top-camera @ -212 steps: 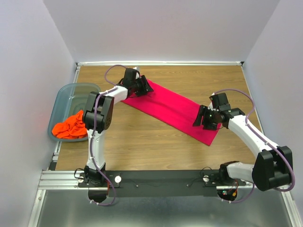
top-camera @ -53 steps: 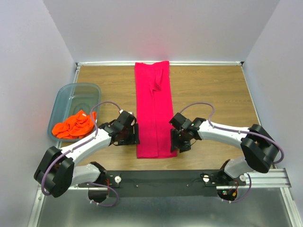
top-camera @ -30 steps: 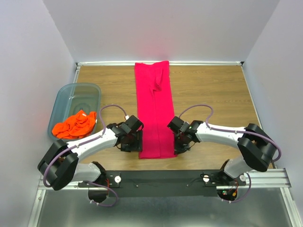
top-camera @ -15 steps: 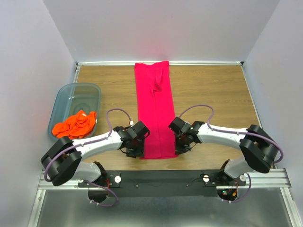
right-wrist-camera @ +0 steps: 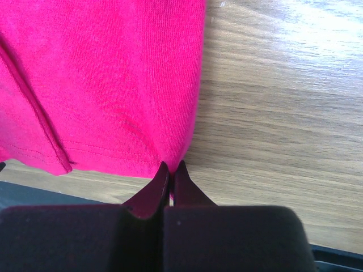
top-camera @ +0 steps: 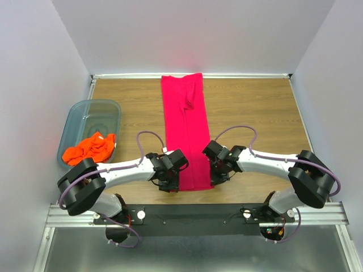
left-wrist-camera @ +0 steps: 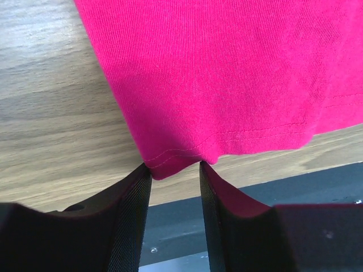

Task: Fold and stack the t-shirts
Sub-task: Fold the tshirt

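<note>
Wood table (top-camera: 255, 107): L pincer (left-wrist-camera: 174, 168) half-open astride pink t-shirt (top-camera: 184, 124) hem corner, R pincer (right-wrist-camera: 171, 166) clenched on other corner.

Overhead view, as I see it from my station: a wooden table (top-camera: 255, 107). A pink t-shirt (top-camera: 184, 130), folded into a long narrow strip, lies flat down its middle, running from the far edge almost to the near edge. A blue-grey plastic bin (top-camera: 91, 120) sits at the table's left edge.
</note>
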`<state>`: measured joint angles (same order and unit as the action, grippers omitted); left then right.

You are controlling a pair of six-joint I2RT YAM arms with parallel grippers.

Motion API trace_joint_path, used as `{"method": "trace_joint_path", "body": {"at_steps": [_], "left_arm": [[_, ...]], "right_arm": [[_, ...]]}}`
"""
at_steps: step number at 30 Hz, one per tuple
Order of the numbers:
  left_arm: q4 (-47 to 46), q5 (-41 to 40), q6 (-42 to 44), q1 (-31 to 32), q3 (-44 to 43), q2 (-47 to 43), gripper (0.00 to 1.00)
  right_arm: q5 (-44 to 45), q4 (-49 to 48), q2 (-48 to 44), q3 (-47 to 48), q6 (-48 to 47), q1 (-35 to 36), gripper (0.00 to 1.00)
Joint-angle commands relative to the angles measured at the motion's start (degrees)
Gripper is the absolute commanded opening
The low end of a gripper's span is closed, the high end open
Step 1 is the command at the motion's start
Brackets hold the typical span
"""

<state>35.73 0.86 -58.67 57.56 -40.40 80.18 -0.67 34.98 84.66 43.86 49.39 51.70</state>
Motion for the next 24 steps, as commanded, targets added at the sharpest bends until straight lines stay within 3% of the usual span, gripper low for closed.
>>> {"method": "trace_joint_path", "body": {"at_steps": [1,9,24], "left_arm": [[-1.0,-2.9,-2.6,1.0,2.9,1.7,0.47],[7.0,-6.7,-6.6,0.9,0.7,-4.2,0.52],[8.2,-11.2,-7.7,2.1,-8.6,0.9,0.53]], "right_arm": [[3.5,2.7,-0.8,-2.0,-1.2,0.3,0.01],[3.4,2.7,-2.3,-2.8,-1.0,0.3,0.01],[3.0,2.7,-2.5,-1.6,-3.5,0.4,0.01]]}}
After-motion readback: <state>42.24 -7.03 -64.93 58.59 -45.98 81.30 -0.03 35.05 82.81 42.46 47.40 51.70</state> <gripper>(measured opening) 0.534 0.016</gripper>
